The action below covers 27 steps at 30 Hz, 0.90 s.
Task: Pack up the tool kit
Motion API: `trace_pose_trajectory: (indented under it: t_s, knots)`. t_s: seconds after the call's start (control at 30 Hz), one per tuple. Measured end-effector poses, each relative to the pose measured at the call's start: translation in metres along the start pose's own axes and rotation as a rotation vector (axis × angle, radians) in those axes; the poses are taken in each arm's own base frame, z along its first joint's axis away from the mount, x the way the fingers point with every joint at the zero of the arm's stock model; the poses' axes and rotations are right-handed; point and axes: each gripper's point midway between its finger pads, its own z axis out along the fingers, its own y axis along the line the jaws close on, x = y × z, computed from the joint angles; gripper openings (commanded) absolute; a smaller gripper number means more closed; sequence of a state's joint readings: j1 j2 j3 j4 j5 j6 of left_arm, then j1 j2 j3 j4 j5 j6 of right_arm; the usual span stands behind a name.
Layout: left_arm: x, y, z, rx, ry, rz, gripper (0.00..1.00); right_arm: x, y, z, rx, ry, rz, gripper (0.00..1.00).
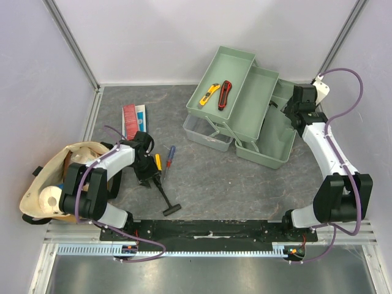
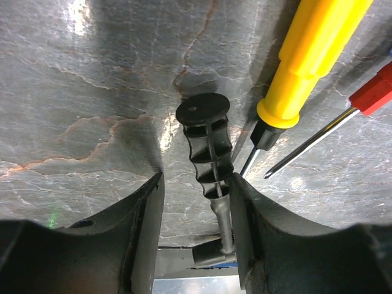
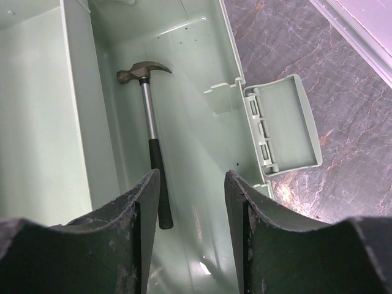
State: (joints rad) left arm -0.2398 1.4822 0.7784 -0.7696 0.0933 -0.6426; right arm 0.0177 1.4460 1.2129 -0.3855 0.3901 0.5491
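Note:
The pale-green toolbox (image 1: 236, 90) stands open at the back right, its trays fanned out. A yellow knife (image 1: 211, 94) and a red-black cutter (image 1: 225, 94) lie in the top tray. A silver claw hammer (image 3: 147, 104) lies in the bottom compartment (image 3: 226, 73), and my right gripper (image 3: 191, 174) hangs open above it with nothing between its fingers. A black hammer (image 2: 205, 144) lies on the table. My left gripper (image 2: 196, 177) is open astride its handle, which rests against the right finger. A yellow-handled screwdriver (image 2: 312, 55) and a red-handled one (image 2: 373, 95) lie just beside it.
A tan cloth bag (image 1: 55, 177) with a paper roll sits at the left edge. Behind the left arm lies a flat red-and-blue packet (image 1: 133, 119). The toolbox has a clear plastic bin standing at its front left. Its latch flap (image 3: 282, 122) sticks out over the table.

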Motion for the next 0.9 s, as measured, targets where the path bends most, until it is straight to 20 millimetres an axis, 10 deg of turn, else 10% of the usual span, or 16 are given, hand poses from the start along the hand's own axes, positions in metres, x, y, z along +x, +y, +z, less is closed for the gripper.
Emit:
trace_pose_trajectory:
  t_s: [0.43, 0.53, 0.67, 0.9]
  knots:
    - [-0.003, -0.005, 0.005, -0.006, 0.030, -0.004, 0.58, -0.007, 0.002, -0.009, -0.023, -0.016, 0.010, 0.55]
    - [-0.003, -0.005, 0.005, -0.011, 0.036, -0.005, 0.45, -0.008, 0.004, -0.011, -0.032, -0.015, 0.012, 0.55]
    - [-0.002, 0.001, 0.006, -0.042, 0.049, -0.012, 0.04, -0.009, 0.005, -0.014, -0.045, -0.015, 0.014, 0.55]
    - [-0.001, -0.002, 0.003, -0.037, 0.062, -0.013, 0.02, -0.010, 0.009, -0.022, -0.079, -0.006, 0.013, 0.63]
